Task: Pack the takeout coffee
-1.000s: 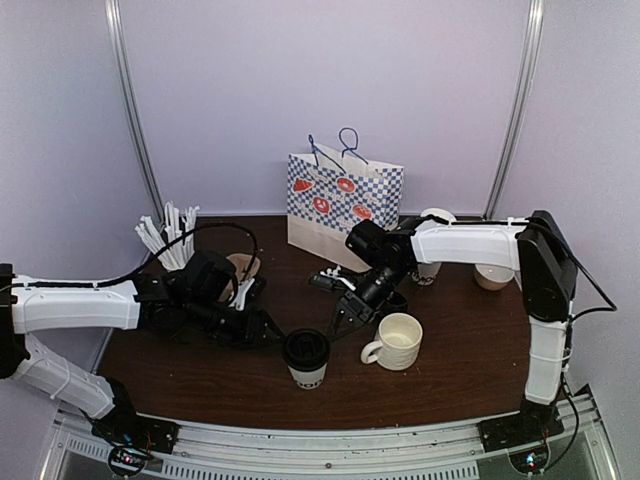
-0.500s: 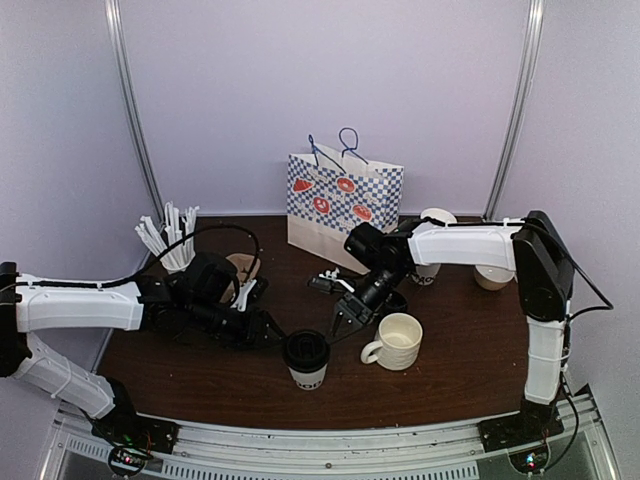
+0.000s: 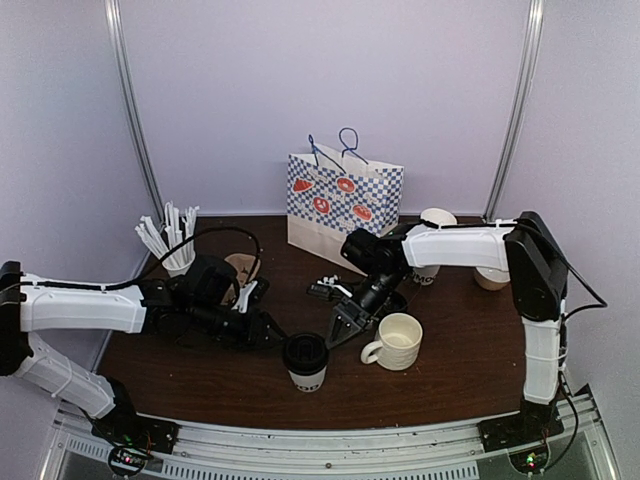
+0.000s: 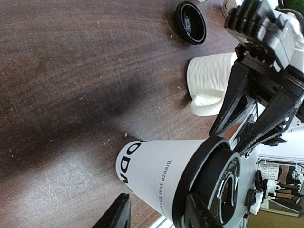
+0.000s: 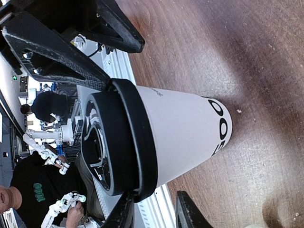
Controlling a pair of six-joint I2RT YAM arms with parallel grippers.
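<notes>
The white paper cup with a black plastic lid (image 3: pixel 306 360) stands at the dark wooden table's (image 3: pixel 460 370) six o'clock, with the left gripper (image 3: pixel 276 336) at its nine and the right gripper (image 3: pixel 335 333) at its two, both half-open and empty, apparently pressing the lid on.

A dark wooden table (image 3: pixel 470 350) is recorded. 1 blue-and-white checked paper bag (image 3: pixel 345 205) with fruit prints is stood upright at the back centre. 1 white handled mug (image 3: pixel 397 341) is set upright, right of centre. 1 loose black lid (image 4: pixel 190 23) is laid flat just behind the mug. White straws (image 3: pixel 165 235) are held in a cup at the back left.
</notes>
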